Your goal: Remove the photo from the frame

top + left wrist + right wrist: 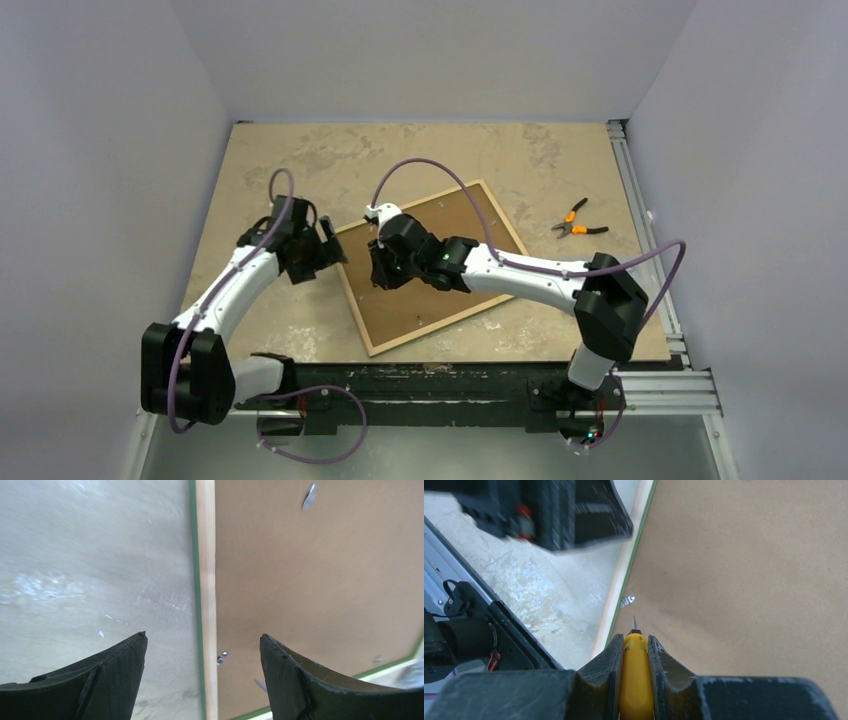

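We see the frame (206, 580) lying face down on the table (300, 160), turned at an angle, with the photo (320, 580) inside it, its brown back up. The left gripper (202, 639) hangs over the frame's left edge with its jaws wide, one finger over the table and the other over the photo's back, holding nothing. The right gripper (635, 642) is clamped narrow on a yellow tool (635, 680), whose thin metal tip points at a small metal tab (627, 600) just inside that same edge. Pliers (578, 224) lie well apart, to the right.
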You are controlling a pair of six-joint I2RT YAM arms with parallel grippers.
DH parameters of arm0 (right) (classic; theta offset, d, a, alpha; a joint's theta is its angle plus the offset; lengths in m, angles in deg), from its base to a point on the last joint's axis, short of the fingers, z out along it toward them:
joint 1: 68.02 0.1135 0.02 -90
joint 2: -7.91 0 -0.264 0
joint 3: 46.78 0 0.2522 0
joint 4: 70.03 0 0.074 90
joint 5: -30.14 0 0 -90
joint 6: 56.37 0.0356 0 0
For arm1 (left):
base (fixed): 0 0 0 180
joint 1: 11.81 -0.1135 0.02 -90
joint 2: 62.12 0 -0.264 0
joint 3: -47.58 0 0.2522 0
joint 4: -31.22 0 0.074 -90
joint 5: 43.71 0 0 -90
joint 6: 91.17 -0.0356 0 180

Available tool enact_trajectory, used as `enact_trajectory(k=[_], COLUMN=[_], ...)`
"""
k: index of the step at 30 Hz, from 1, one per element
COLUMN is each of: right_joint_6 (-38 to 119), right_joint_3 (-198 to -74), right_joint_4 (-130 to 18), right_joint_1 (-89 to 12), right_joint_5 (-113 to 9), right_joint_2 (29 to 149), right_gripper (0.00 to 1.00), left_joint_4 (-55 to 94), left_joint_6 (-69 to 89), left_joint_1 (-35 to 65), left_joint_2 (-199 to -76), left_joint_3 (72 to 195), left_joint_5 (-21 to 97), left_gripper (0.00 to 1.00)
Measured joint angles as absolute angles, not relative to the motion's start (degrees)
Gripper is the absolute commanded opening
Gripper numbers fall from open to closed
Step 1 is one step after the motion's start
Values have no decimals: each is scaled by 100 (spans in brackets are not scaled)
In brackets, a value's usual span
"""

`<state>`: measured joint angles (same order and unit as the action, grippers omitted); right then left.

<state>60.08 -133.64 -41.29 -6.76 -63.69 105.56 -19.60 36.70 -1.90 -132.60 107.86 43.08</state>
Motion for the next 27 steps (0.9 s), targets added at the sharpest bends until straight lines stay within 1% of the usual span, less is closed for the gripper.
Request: enact_trajectory(k=[5, 10, 16, 23, 27], right_joint_6=[5923, 5818, 5648, 5521, 5517], right_joint_3=[-13493, -13797, -14489, -14903, -14938], right_joint_4=[-4017, -3855, -3453, -3095, -3001], right_joint_1=[-641, -639, -639, -641, -639], right_joint_5=[-6383, -6391, -6654, -6787, -6804], right_joint_2=[10737, 11030, 11465, 11692, 11736], right_gripper=[0, 0, 0, 0, 0], left_joint_4=[-2113, -1888, -1534, -1479, -1348], left_joint_6=[3617, 3530, 3360, 3215, 3222], left_joint_1=[-1184, -1357, -1357, -1364, -1368], left_joint_2=[-13201, -13192, -13131, -13114, -13065], left_joint_3=[11615, 12312, 12198, 11969, 11903], left_joint_5=[3460, 2824, 2516, 2282, 2147], left_gripper=[83, 83, 83, 81, 80])
